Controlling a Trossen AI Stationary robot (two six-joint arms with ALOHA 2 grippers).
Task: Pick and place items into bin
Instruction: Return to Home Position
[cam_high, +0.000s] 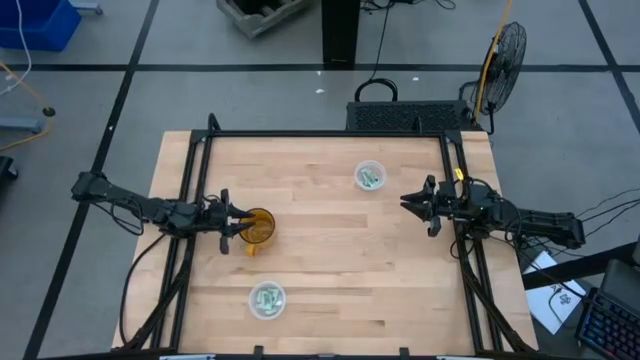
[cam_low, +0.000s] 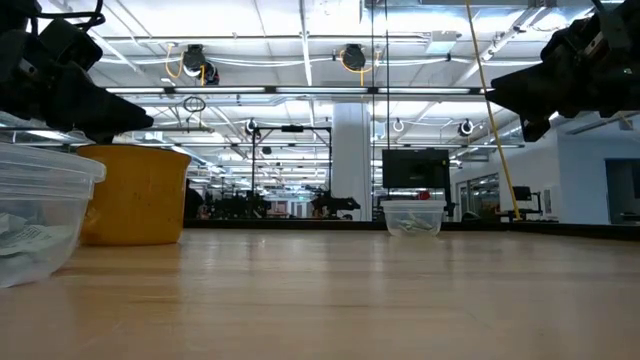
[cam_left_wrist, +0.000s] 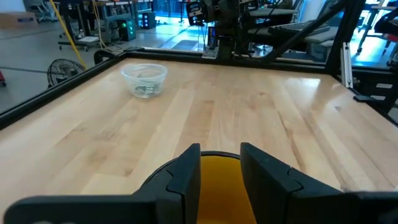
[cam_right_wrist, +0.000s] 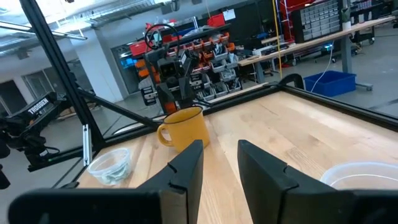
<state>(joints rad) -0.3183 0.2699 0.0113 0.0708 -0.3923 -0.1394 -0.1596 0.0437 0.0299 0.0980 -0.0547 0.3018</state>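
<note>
Viewed from above, the near clear bin (cam_high: 253, 302) at the table's 7 o'clock holds green-and-white packets (cam_high: 268, 298). At 9 o'clock the left gripper (cam_high: 240, 224) hangs just beside the amber cup (cam_high: 260, 229), fingers slightly parted and empty. At 3 o'clock the right gripper (cam_high: 412, 205) is likewise parted and empty, probably parked at the edge because no loose packet shows. The far bin (cam_high: 357, 176), at 1 o'clock, holds more of them.

Table (cam_high: 330, 250) pale blond wood, plank-striped grain. Mug (cam_high: 258, 228) solid amber-yellow. Far bin (cam_high: 360, 169) & near bin (cam_high: 256, 291) clear, see-thru; packets (cam_high: 370, 179) inside pale green & white. Left claw (cam_high: 238, 222), right claw (cam_high: 408, 203) matte black, same as frame (cam_high: 320, 133). Floor (cam_high: 250, 85) grey w/ black lines.
</note>
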